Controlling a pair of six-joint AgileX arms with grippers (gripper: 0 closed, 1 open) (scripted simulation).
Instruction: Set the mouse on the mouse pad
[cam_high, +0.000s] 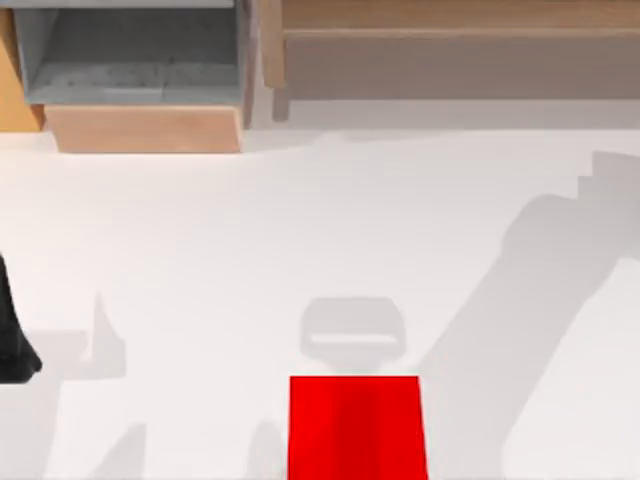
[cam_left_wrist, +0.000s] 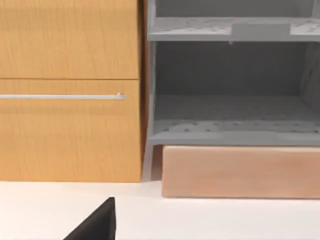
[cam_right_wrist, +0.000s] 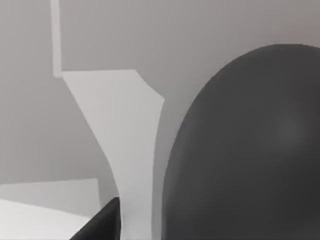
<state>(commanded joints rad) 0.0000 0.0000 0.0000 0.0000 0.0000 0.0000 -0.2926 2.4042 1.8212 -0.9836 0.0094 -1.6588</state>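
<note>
Top view: a pale grey rounded shadow with a lighter line across it lies on the white worktop (cam_high: 200, 250) near the front edge, a little right of the middle. The mouse pad (cam_high: 357, 428), a flat red rectangle, lies at the front edge directly in front of the shadow; the mouse does not show in this view. The mouse is not on the pad. The left arm (cam_high: 12, 335) appears as a dark shape at the left edge of the worktop. Along the rear edge stand a grey open shelf unit (cam_high: 130, 60) above a pale wooden block (cam_high: 145, 128), and a long wooden ledge (cam_high: 460, 50) toward the rear right corner.

Left wrist view: a dark finger of the left pincer (cam_left_wrist: 100, 222) shows against the worktop, facing an orange-brown wooden cabinet (cam_left_wrist: 70, 90) with a thin metal handle (cam_left_wrist: 62, 96); how wide the pincer stands cannot be told.

Right wrist view: a dark rounded body (cam_right_wrist: 245, 150) and one dark finger tip (cam_right_wrist: 102, 225); the right pincer's opening cannot be told.
</note>
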